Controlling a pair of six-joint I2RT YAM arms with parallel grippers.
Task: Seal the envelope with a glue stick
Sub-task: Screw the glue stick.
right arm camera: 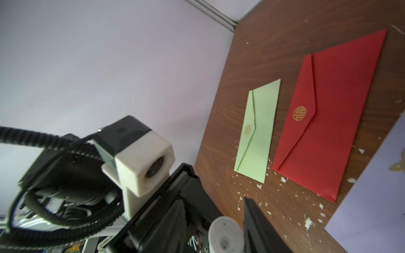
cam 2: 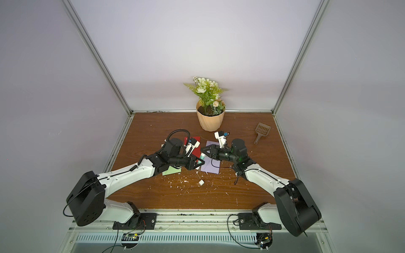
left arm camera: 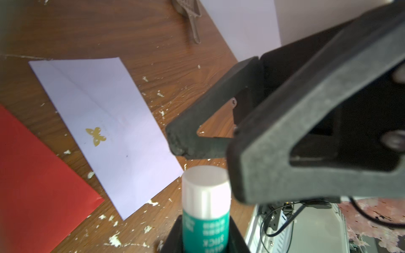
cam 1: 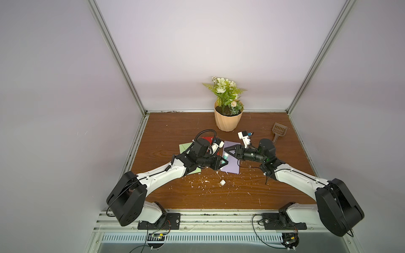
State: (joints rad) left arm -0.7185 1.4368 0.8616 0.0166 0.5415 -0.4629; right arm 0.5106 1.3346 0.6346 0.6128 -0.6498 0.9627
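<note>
Left gripper (left arm camera: 206,238) clamped on glue stick (left arm camera: 206,197). Right gripper (left arm camera: 203,157) fingers apart, just beside stick's white end. White cap (cam 1: 222,183) lies loose on table (cam 1: 175,131).

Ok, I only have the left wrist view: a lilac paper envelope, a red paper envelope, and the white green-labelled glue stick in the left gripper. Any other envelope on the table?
Observer: Yes, a pale green paper envelope lies beside the red envelope, on the side away from the lilac envelope.
Operator: Anything loose nearer the arm bases?
Observer: A small white cylinder lies on the brown wooden table among white flecks.
Operator: And at the back?
Observer: A peach ribbed pot holding green leaves and white flowers stands by the back wall.
</note>
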